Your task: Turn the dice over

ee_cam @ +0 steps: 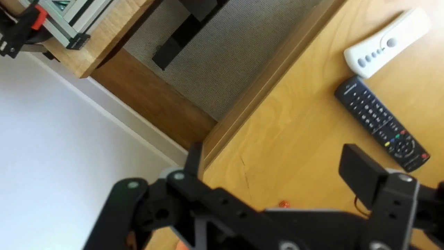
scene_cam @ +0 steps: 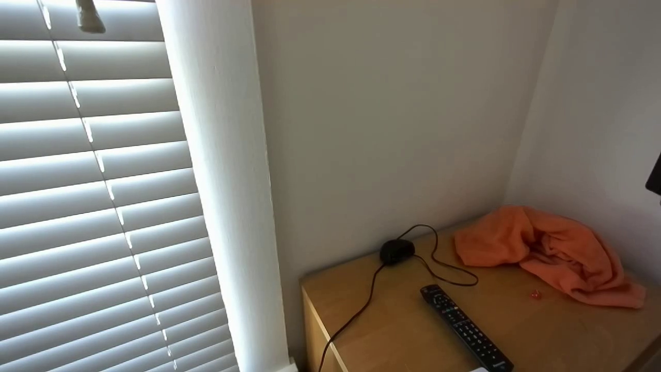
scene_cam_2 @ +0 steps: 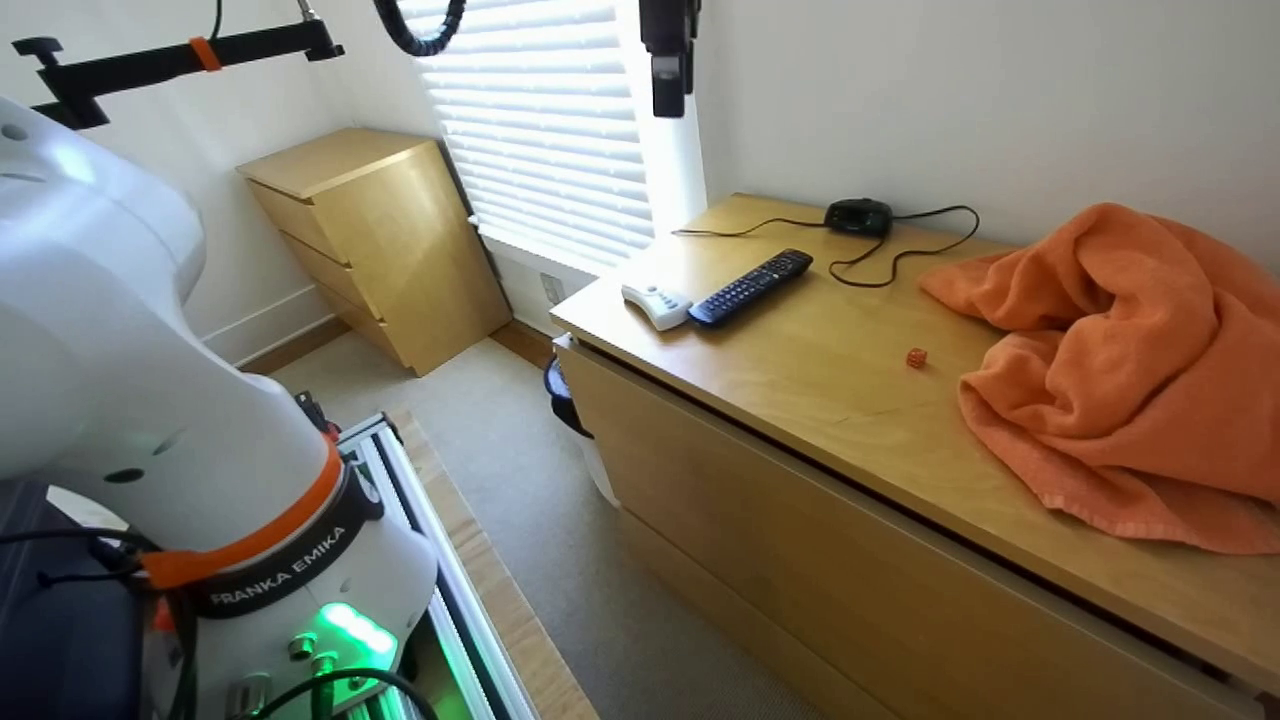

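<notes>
A small red-orange die [scene_cam: 536, 294] lies on the wooden dresser top near the folds of an orange towel. It also shows in an exterior view [scene_cam_2: 916, 358]. In the wrist view the die [ee_cam: 284, 204] is partly hidden behind the gripper's body. My gripper [ee_cam: 274, 162] is wide open and holds nothing between its fingers. Part of the gripper [scene_cam_2: 670, 65] hangs at the top edge of an exterior view, well above the dresser. A dark piece at the right edge of an exterior view may be part of it.
An orange towel [scene_cam_2: 1120, 360] is heaped beside the die. A black remote [scene_cam_2: 752, 288], a white remote [scene_cam_2: 657, 305] and a black box with a cable [scene_cam_2: 858, 217] lie on the dresser [scene_cam_2: 800, 400]. A wall stands behind it; its front edge faces the robot.
</notes>
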{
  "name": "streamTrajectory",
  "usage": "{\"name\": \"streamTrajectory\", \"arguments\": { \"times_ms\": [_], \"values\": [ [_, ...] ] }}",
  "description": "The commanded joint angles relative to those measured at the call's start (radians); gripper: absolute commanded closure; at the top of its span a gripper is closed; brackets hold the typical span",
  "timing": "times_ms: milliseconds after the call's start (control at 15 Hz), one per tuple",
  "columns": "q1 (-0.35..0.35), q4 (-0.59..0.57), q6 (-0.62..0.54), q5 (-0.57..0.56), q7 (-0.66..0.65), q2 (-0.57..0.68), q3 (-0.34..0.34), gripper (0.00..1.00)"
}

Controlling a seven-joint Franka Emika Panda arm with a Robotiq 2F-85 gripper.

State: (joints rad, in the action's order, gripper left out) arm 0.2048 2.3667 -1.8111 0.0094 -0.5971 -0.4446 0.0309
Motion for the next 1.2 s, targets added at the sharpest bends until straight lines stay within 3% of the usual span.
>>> {"name": "streamTrajectory", "arguments": {
  "times_ms": [0,267,800,1133],
  "values": [
    [0.035,0.068,-0.163,0.047,-0.075,0.040,-0.061,0.00],
    [0.056,0.110,-0.300,0.118,-0.108,0.098,-0.126,0.00],
    [0.047,0.089,-0.280,0.099,-0.086,0.109,-0.124,0.00],
    [0.091,-0.007,-0.390,0.085,-0.292,0.315,-0.151,0.00]
  ]
}}
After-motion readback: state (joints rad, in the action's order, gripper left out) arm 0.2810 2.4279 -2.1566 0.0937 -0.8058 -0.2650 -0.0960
